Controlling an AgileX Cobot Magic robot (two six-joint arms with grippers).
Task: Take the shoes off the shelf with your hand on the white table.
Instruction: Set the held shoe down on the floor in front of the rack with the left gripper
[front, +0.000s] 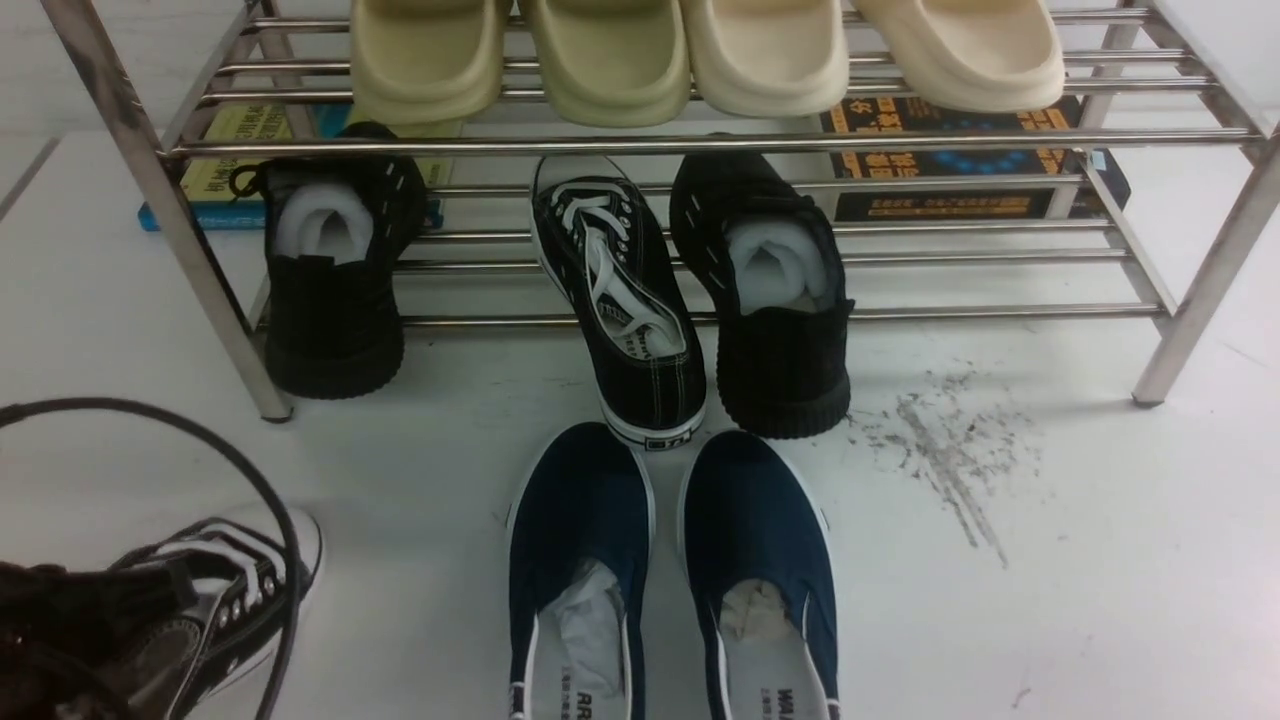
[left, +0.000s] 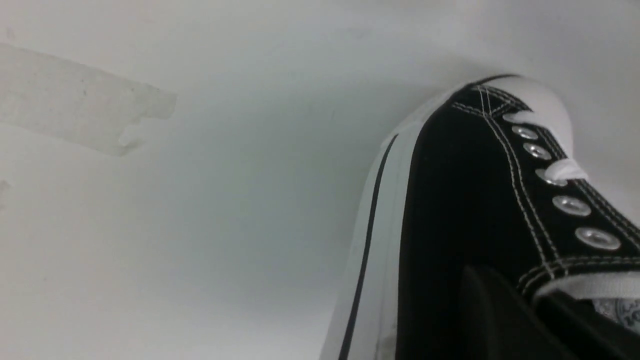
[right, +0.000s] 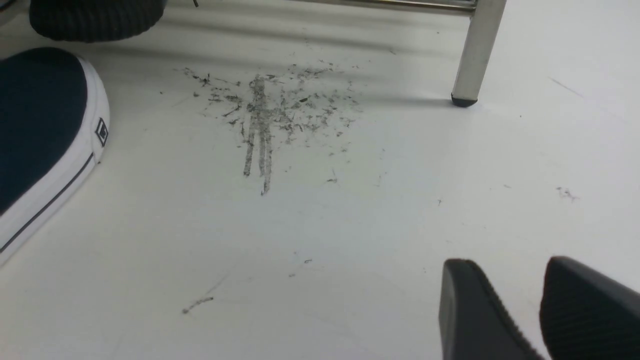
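One black canvas sneaker (front: 622, 300) with white laces lies on the lower tier of the steel shelf (front: 700, 145), its heel hanging over the front rod toward the white table (front: 1000, 620). The second sneaker (front: 235, 590) is held above the table at the front left. My left gripper (front: 110, 640) is shut on that sneaker's side wall near its opening. The left wrist view shows the sneaker (left: 450, 200) close up, with one finger (left: 490, 310) outside the canvas and the other inside. My right gripper (right: 505, 270) is open and empty, low over the table.
Two all-black slip-ons (front: 335, 270) (front: 775, 290) stuffed with white paper lean on the lower tier. Navy slip-ons (front: 670, 570) stand in front of the shelf. Cream slippers (front: 700, 55) fill the top tier. Books (front: 960, 150) lie behind. Grey scuff marks (front: 940, 450) and a shelf leg (right: 475, 55) are at the right.
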